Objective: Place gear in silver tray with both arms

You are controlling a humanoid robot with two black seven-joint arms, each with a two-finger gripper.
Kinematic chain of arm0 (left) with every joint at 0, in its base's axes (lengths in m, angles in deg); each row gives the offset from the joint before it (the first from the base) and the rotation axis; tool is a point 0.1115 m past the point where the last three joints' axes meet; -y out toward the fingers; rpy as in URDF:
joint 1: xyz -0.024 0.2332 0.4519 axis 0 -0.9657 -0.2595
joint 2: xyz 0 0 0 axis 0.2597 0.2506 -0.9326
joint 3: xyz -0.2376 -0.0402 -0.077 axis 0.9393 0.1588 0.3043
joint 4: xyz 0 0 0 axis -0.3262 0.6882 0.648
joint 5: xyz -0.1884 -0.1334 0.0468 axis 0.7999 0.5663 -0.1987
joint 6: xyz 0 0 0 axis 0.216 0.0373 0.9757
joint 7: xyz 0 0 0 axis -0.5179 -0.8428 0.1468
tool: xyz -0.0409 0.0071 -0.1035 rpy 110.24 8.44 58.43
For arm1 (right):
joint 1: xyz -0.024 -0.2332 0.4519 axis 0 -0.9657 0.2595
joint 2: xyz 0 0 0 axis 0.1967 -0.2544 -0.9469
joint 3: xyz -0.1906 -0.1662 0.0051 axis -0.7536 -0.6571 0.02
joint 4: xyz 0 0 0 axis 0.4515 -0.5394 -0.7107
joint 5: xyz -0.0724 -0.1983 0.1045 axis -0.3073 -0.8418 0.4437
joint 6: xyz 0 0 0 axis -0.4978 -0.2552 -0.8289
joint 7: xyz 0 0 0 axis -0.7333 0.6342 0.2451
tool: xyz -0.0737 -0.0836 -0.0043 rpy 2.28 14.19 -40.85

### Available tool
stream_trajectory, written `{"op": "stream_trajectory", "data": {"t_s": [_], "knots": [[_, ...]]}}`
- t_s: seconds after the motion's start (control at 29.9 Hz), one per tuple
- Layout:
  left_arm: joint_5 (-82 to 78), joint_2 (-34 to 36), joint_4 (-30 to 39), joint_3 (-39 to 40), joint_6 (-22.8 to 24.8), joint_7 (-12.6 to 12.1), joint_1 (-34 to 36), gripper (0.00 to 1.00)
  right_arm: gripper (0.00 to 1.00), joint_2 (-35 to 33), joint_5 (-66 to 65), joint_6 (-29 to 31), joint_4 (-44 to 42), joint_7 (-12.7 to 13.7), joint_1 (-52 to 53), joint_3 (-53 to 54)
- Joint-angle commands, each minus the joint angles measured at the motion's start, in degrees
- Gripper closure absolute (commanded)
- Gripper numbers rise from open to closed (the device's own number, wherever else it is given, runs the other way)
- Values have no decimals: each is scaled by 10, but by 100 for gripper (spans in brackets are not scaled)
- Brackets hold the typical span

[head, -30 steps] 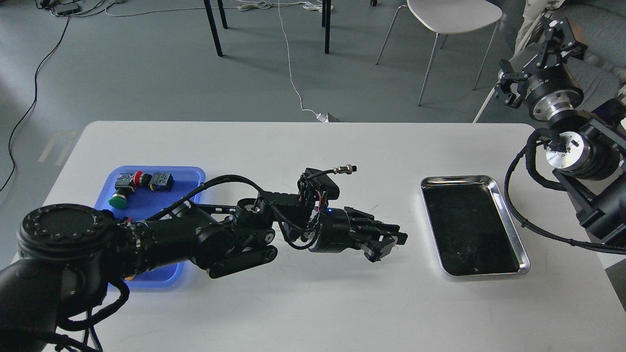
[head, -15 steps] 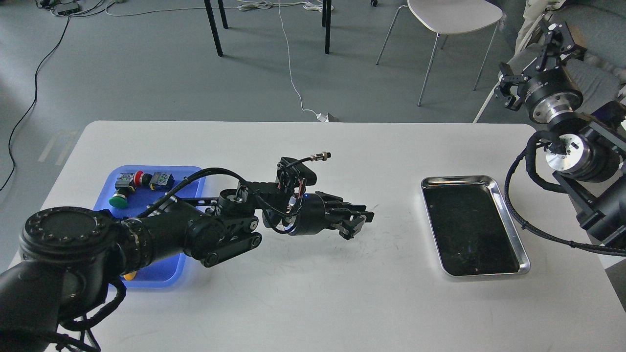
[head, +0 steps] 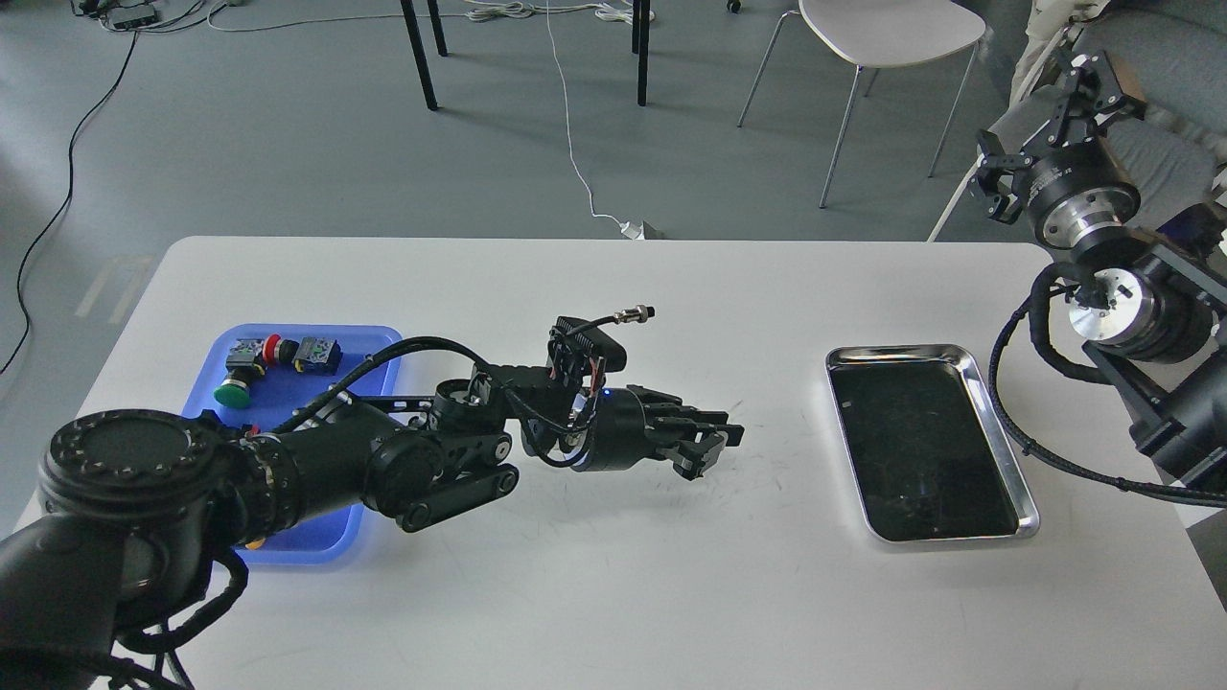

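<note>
The left gripper hovers just above the white worktop, near its middle, pointing toward the right side. Its dark fingers sit close together and blur into one black mass, so I cannot tell whether they are closed or whether anything is held between them.

The silver tray lies flat on the worktop to the right of the left gripper, apart from it with bare worktop between. Its dark mirror-like bottom shows nothing resting on it.

Behind the left gripper, back along the arm, a blue tray sits on the worktop, partly covered by the arm. In its far end lie a green push button, a red button part and small switch blocks.

The right gripper is raised well above and beyond the silver tray, off the worktop's far right corner, pointing up and away. Its fingers appear spread apart with nothing between them.
</note>
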Motion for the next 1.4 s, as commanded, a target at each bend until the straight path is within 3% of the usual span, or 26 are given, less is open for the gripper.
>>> {"op": "stream_trajectory", "data": {"t_s": [0.0,0.6,1.37], "knots": [[0,0,3,6,-2,0,-5,89,1,-4,0,1,0,0,-1,-1],[-1,0,43,7,-26,0,-18,88,1,-4,-1,1,2,-1,-8,-3],[-1,0,41,7,-31,0,-41,82,1,-5,-1,0,2,-1,-7,-13]]}}
